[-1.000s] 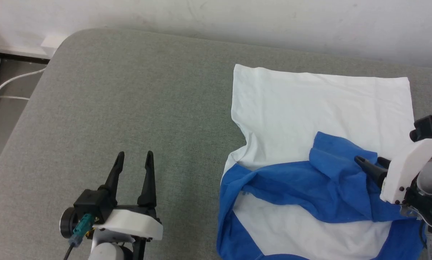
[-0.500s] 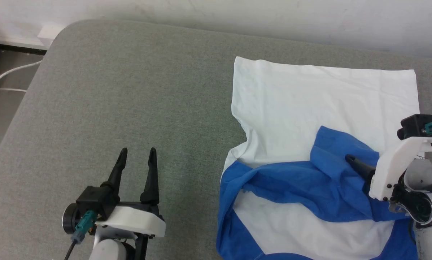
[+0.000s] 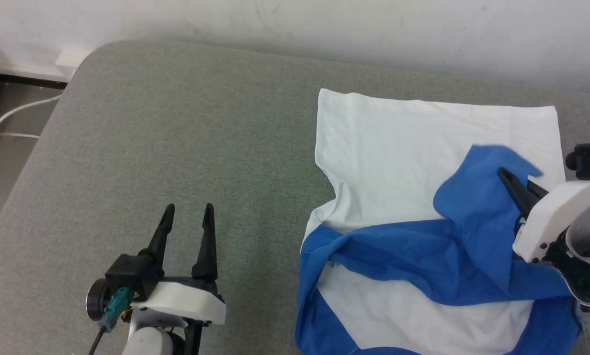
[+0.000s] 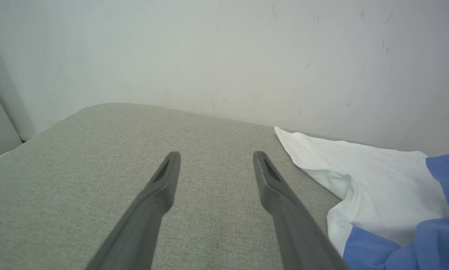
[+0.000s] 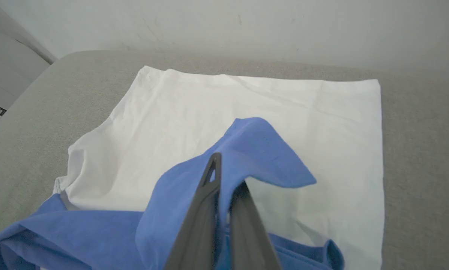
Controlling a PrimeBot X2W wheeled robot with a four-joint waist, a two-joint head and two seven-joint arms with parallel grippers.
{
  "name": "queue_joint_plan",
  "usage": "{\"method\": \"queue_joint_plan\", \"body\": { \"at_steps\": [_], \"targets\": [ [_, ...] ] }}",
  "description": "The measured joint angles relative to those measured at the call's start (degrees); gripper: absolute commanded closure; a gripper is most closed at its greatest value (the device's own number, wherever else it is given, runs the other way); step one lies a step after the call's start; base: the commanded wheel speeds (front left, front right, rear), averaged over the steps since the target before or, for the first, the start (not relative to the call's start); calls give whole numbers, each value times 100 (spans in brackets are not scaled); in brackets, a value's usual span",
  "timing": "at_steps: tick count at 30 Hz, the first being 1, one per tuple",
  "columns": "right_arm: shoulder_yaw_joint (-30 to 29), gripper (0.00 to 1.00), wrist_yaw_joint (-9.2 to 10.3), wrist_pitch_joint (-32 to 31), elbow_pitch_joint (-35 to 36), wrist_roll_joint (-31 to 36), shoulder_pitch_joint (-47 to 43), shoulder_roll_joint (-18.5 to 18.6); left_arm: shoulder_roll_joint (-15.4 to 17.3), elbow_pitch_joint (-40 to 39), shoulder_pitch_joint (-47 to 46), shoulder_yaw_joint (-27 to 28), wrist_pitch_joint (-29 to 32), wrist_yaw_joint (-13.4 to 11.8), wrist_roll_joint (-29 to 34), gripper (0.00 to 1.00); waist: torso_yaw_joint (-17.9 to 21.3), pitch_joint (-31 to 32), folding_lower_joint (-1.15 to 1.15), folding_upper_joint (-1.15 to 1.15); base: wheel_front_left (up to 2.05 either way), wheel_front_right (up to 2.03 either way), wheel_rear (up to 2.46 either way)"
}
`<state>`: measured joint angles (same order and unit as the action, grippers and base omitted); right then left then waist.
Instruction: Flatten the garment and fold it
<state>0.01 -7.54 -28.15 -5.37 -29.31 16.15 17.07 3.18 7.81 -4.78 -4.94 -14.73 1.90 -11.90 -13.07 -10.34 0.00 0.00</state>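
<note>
Our right hand (image 3: 505,175) pinches the shirt's (image 3: 398,138) blue sleeve (image 5: 258,150) — raised, its wrist view shows; left hand (image 3: 190,207) spread over grey cushion (image 3: 176,123).

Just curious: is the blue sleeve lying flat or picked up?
Picked up: the right hand is shut on the blue sleeve, which peaks above the white shirt body.

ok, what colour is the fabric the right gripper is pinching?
Bright blue: a sleeve of the white-bodied shirt, in the right gripper. Right wrist view shows it best.
</note>
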Motion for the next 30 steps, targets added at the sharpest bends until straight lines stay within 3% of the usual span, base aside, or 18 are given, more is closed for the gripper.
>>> {"method": "queue_joint_plan", "body": {
  "at_steps": [6,12,22,23,24,30],
  "targets": [
    [793,100,0,571,622,190,-6,276,-3,-12,44,91,0,0,0,0,-40,179,0,0,0,0,0],
    [2009,100,0,715,917,831,-65,339,-3,-30,147,204,0,15,42,0,-118,299,-1,0,0,0,0],
    [3303,100,-4,1367,-478,1648,-69,-37,-5,-26,254,208,0,57,42,0,-267,292,0,0,0,0,0],
    [3421,41,-3,1439,-632,1704,-43,-42,-5,-21,253,196,0,57,42,0,-284,286,0,0,0,0,0],
    [3535,0,-3,1522,-749,1704,-23,-58,-5,-19,253,180,0,56,41,0,-300,282,0,0,0,0,0],
    [4312,0,-2,1822,-859,1092,118,-75,-8,10,254,174,0,51,37,0,-261,330,0,0,0,0,0]
  ]
}}
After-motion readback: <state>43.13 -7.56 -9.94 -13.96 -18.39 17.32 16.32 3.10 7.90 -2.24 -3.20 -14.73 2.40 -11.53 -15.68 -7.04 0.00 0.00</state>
